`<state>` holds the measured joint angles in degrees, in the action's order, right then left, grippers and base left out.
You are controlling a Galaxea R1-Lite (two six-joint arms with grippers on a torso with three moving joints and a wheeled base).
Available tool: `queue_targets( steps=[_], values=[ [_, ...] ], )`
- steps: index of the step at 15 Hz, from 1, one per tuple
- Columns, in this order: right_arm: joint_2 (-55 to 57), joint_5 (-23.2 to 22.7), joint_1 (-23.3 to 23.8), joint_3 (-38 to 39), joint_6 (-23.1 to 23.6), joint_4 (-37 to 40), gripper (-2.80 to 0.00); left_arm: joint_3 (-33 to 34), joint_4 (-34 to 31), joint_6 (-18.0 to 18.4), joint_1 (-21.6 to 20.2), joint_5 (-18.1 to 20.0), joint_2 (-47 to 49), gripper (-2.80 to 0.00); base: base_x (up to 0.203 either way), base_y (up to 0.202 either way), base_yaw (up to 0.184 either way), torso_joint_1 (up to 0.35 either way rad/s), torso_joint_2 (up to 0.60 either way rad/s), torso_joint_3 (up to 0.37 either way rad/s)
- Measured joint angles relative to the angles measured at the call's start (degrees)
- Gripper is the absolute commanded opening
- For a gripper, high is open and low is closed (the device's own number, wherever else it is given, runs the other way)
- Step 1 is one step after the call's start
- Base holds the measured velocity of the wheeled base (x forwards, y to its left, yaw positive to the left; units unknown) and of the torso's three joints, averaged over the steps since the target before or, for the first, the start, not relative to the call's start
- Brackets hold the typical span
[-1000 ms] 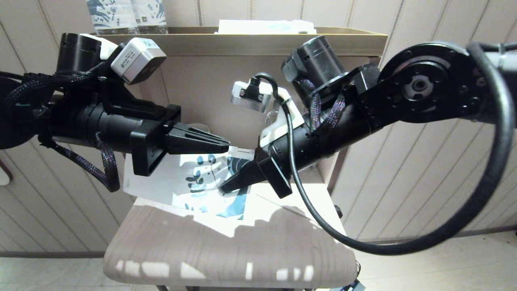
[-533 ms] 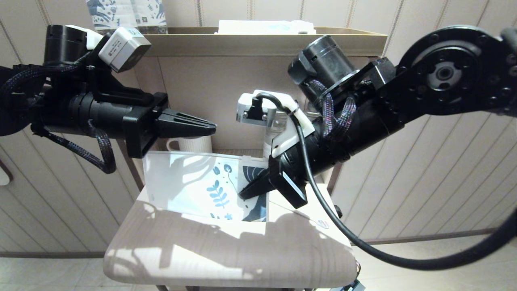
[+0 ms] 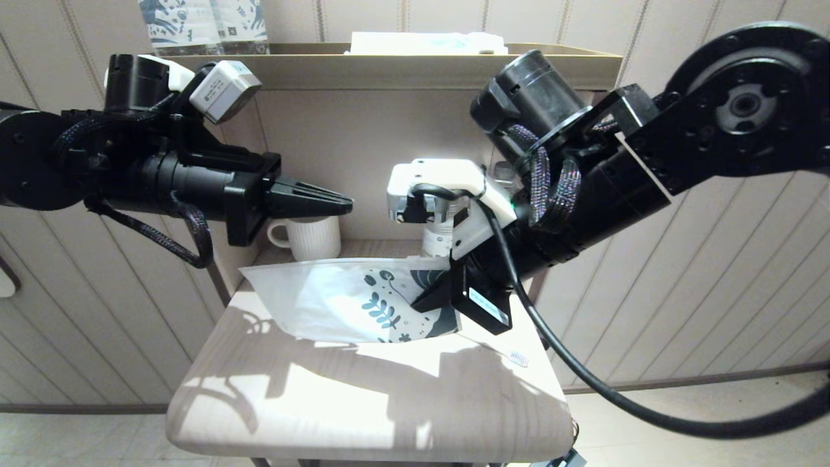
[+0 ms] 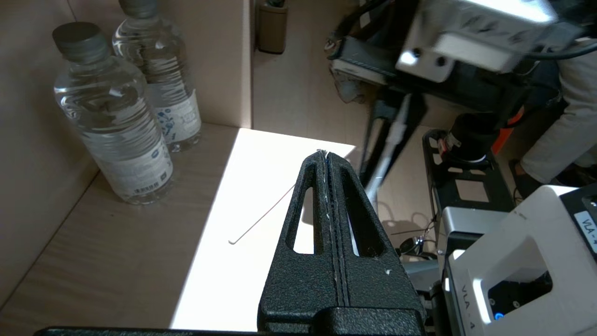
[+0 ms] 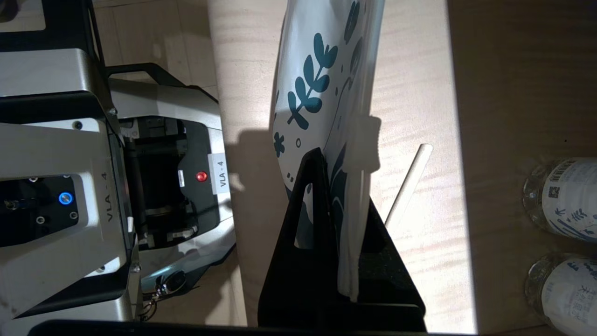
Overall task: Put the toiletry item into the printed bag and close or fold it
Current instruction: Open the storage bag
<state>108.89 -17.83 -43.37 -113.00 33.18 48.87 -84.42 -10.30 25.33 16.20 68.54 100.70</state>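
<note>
**Bag pinched and raised, toothbrush not yet inside**

Right end effector (image 3: 433,299) pressed together on the printed end of the bag (image 3: 337,301), pinching it near the dark blue leaf pattern. Held off the surface (image 3: 363,402) at that end, plain white end trailing toward the robot's left and sagging; contact with the surface there hard to judge from the head view. Seen edge-on in the right wrist view, bag (image 5: 322,93) standing nearly upright between the closed fingers.

Toothbrush (image 3: 499,353) lying flat on the surface, just beside and below the right end effector, bristled head toward the robot's right edge of the surface. Handle also visible in the right wrist view (image 5: 408,184), next to the bag but apart from it, and as a thin line in the left wrist view (image 4: 261,217).

Left end effector (image 3: 343,206) pressed together on nothing, hanging above the plain end of the bag, in front of a ribbed mug (image 3: 311,237) at the back. Water bottles (image 4: 112,116) standing in the corner behind.

Judged early in the task: bag gripped, mouth not visibly opened, toothbrush untouched. Left to do: opening the bag, picking up and inserting the toothbrush, then closing or folding.
</note>
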Motion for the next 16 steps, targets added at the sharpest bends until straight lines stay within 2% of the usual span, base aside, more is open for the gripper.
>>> queue_targets(
  steps=[2, 5, 8, 9, 16],
  values=[
    [-0.7, 0.0, -0.3, 0.1, 0.1, 0.0, -2.80, -0.5, 0.1, 0.1, 0.0, 0.0, 1.2, -2.80, 0.000, 0.000, 0.000, 0.000, 0.00, 0.000],
    [-1.0, -0.4, -0.4, 0.3, -0.5, 0.0, -2.80, 0.0, -0.2, 2.3, 0.0, -0.2, 2.4, -2.80, 0.000, 0.000, 0.000, 0.000, 0.00, 0.000],
    [-0.5, -2.3, -0.5, 1.0, -2.3, -1.0, -2.80, -0.1, -0.9, 1.9, 0.6, 0.0, 2.1, -2.80, 0.000, 0.000, 0.000, 0.000, 0.00, 0.000],
    [-0.1, -2.6, -0.4, 1.0, -2.5, -1.8, -2.80, 0.1, -0.9, 2.0, 0.6, 0.0, 1.4, 0.00, 0.000, 0.000, 0.000, 0.000, 0.00, 0.000],
    [1.7, -3.4, -0.3, 1.0, -4.1, -4.2, -2.80, 1.2, -0.6, 1.9, 0.6, -0.2, -0.9, 0.00, 0.000, 0.000, 0.000, 0.000, 0.00, 0.000]
  ],
)
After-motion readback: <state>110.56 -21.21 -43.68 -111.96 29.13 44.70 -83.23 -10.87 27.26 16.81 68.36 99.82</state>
